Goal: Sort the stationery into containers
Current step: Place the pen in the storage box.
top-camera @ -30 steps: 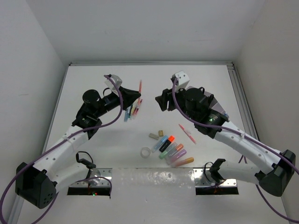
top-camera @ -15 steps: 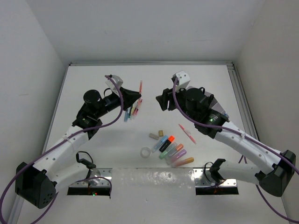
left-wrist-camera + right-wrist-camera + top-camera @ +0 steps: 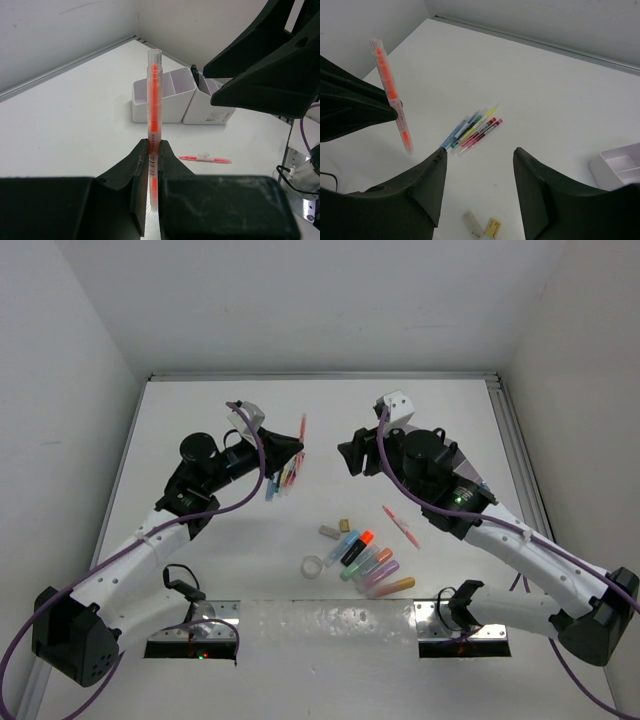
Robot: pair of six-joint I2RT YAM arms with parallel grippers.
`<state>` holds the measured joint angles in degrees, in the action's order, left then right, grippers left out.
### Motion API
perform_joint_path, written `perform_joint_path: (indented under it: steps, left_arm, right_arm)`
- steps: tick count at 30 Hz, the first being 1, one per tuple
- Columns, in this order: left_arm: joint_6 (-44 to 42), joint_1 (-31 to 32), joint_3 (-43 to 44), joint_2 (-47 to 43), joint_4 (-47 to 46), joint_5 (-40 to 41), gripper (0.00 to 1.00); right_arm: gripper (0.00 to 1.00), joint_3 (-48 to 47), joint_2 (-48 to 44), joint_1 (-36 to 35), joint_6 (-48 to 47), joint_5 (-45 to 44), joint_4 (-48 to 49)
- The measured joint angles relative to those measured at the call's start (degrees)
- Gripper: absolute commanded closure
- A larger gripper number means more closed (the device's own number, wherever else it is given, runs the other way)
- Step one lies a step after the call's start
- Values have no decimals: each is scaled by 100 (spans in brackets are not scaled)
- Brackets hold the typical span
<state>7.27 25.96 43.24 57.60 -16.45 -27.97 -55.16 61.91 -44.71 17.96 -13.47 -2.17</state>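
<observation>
orange pen (image 3: 154, 115): pinched in the left gripper (image 3: 152, 150), grabbed near its lower end so most of the barrel sticks up out of the jaws. Clear body with orange inside. It's up off the table, and from the right wrist it looks a bit tilted.

left gripper: clamped tight on that pen, with both fingers pressed against the barrel. From overhead it sits left of centre, over the far half of the table (image 3: 200, 420).

organizer (image 3: 175, 105): pale white box with open-topped compartments, standing on the table beyond the held pen in the left wrist view. Only one corner pokes into the right wrist view. Can't really pick it out from overhead, the right arm is in the way.

right gripper (image 3: 479, 152): jaws spread wide with nothing between them, hanging in the air facing the left gripper, close to it but not touching.

pen bundle (image 3: 283, 478): a loose fan of coloured pens lying flat on the table, just below the left gripper in the overhead shot.

pink pen (image 3: 400, 526): on its own on the table, lying diagonal, off to the right of the other stuff.

highlighters (image 3: 368, 562): a row of stubby pastel ones lying side by side, near the front middle.

erasers (image 3: 336, 530): two small beige blocks just beyond the highlighters.

tape ring (image 3: 313, 566): clear ring lying flat, right beside the highlighters on their left.
</observation>
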Motion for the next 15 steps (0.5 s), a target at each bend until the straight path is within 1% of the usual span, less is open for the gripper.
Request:
perform_joint_path:
  steps: [6,9,10,11,13,14,15]
  left_arm:
    - [0,28,0,0,0,20,100]
    - [-7,37,0,0,2,26,100]
    - [-17,42,0,0,2,33,100]
    - [-39,59,2,2,2,42,100]
    - [-83,105,2,4,11,48,100]
    - [-96,122,2,4,15,50,100]
    - [-111,146,2,4,22,50,100]
  right_arm:
    - [45,-7,-48,2,-11,0,-11]
    - [47,-63,-87,0,-66,22,-76]
    - [49,-98,-92,2,-94,46,-105]
    - [55,-153,-94,2,-138,101,-144]
    - [61,-258,-94,0,-197,223,-157]
    - [66,-315,-94,0,-232,295,-146]
    - [68,-387,-87,2,-273,380,-133]
